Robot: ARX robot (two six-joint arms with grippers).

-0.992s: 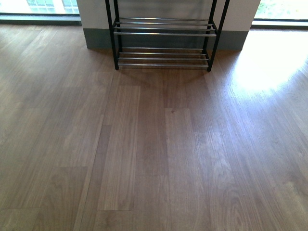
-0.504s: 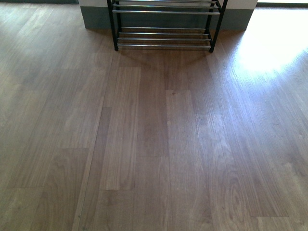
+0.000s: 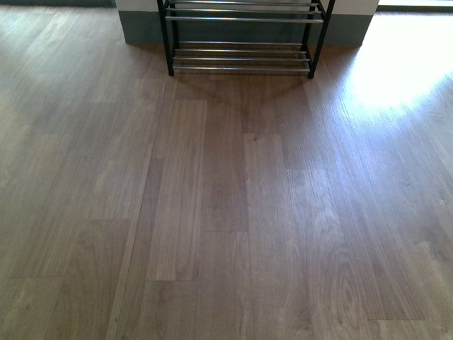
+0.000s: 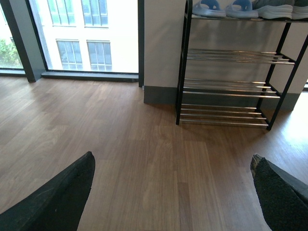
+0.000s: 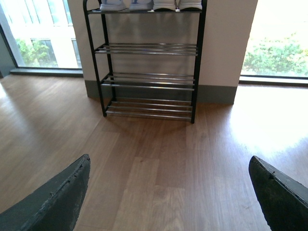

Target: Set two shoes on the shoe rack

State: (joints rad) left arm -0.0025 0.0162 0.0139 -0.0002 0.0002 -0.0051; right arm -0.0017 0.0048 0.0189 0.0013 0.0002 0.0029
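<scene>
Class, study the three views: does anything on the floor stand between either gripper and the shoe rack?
Nothing visible does. Bare wood floor runs from both open grippers, left gripper and right gripper, to the shoe rack. Both pairs already sit on its top tier.

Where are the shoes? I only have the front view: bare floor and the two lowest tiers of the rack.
Observer: On the top tier of the shoe rack. The left wrist view shows the pale blue slide sandals up there.
Operator: And the sneakers?
Observer: Same tier, beside the sandals; the grey sneakers show their white soles at the rack's other end.
Operator: Is either arm carrying anything?
Observer: No. The left gripper has its jaws wide open, with only wooden floor between them.
Operator: The right one?
Observer: The right gripper is open and empty too, facing the rack.
</scene>
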